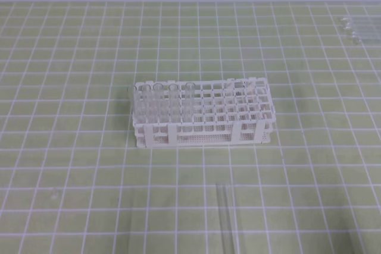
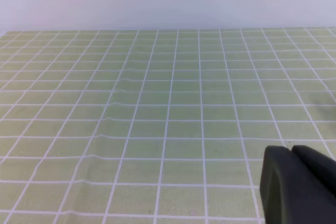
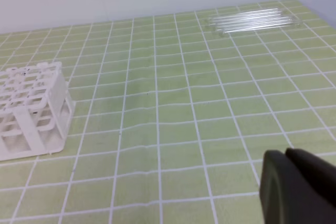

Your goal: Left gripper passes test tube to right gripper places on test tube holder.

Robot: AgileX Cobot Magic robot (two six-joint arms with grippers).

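Both hands closed, seemingly holding nothing.

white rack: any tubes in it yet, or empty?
Partly filled. The white plastic lattice rack holds a few clear glass tubes standing upright in its left-end holes; the holes to the right look empty.

The test tube holder (image 1: 202, 114) stood mid-mat as the main obstacle, five upright tubes (image 1: 159, 102) rising along its left end. One test tube (image 1: 225, 218) lay on the mat near the front edge, and loose tubes (image 3: 254, 20) lay at the far right corner. Bare grid mat (image 1: 71, 57) stretched between them.
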